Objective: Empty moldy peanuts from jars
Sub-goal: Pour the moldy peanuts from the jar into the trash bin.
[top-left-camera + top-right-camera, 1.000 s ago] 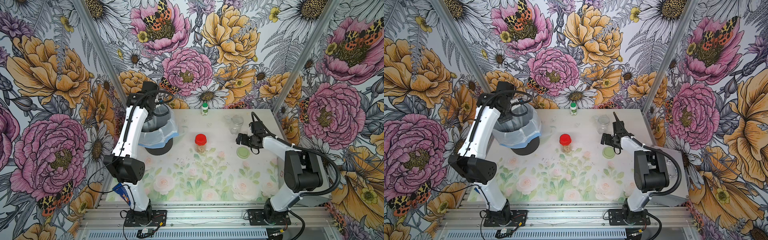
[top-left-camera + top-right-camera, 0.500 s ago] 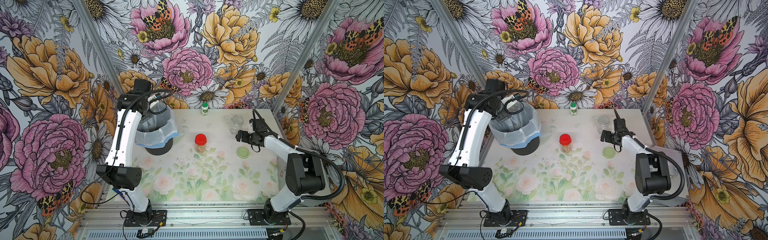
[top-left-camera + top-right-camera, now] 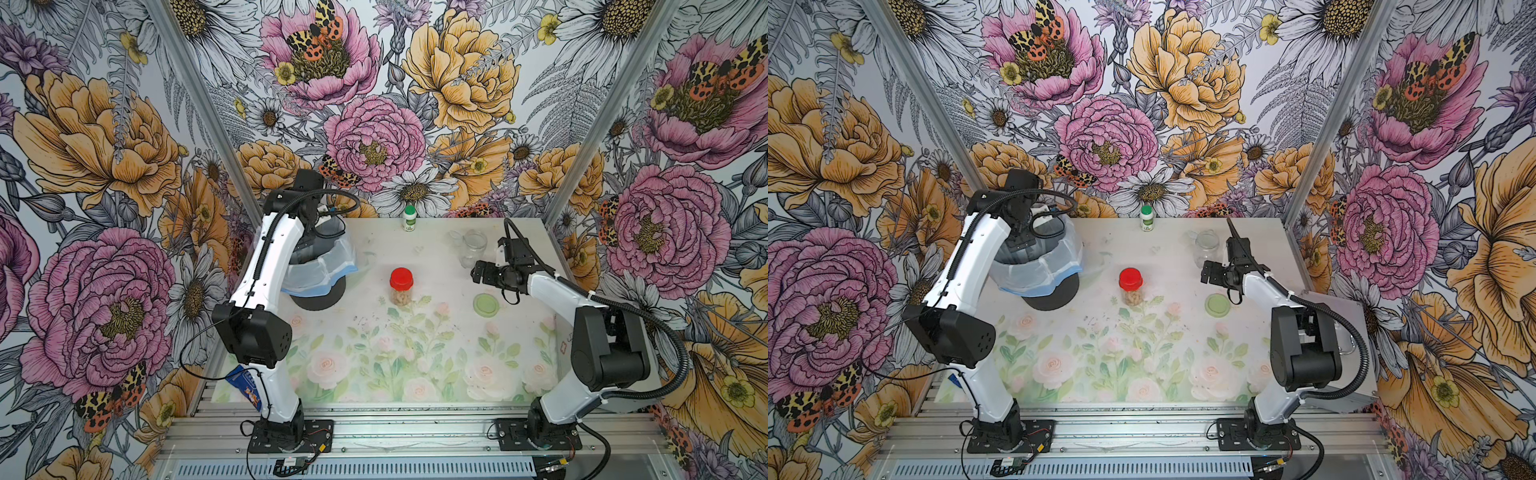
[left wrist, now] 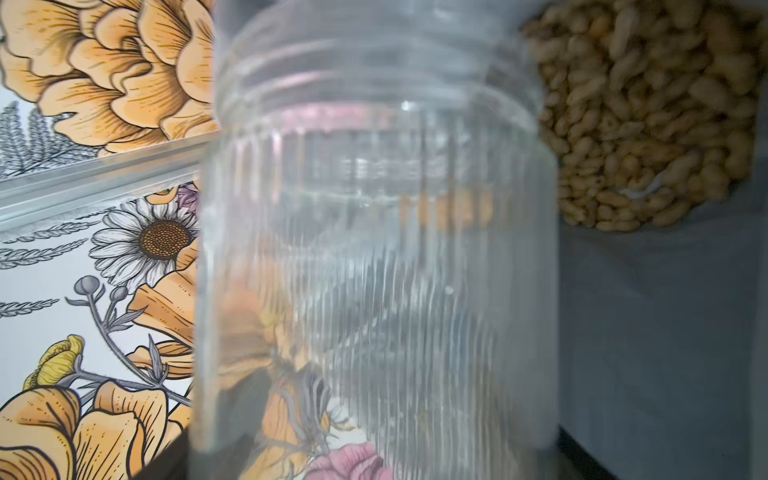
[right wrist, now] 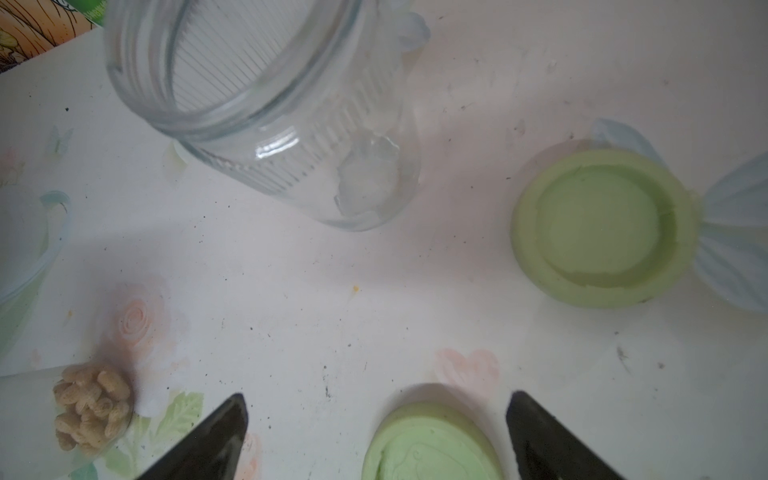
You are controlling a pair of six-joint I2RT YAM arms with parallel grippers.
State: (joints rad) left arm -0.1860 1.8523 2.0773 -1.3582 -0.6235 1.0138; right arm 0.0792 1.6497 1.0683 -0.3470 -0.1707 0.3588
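Note:
My left gripper (image 3: 322, 216) hangs over the lined bin (image 3: 332, 266), shut on a clear ribbed jar (image 4: 374, 257) that looks empty and hides the jaws. The moldy peanuts (image 4: 648, 112) lie heaped in the bin beyond its mouth. A red-lidded jar (image 3: 401, 286) with peanuts inside stands at mid-table. A second clear jar (image 3: 473, 245), open and empty, stands at the back right. My right gripper (image 3: 478, 274) hovers open just in front of it, over a pale green lid (image 5: 432, 444). Another green lid (image 5: 602, 228) lies upside down beside the empty jar.
A small white bottle with a green cap (image 3: 409, 218) stands at the back edge by the wall. The bin (image 3: 1038, 266) fills the back left corner. The floral mat (image 3: 395, 353) covers the table's front half. Walls close three sides.
My left arm swung slightly toward the left wall and back while holding the jar over the bin. My right gripper stayed open and barely shifted near the green lid.

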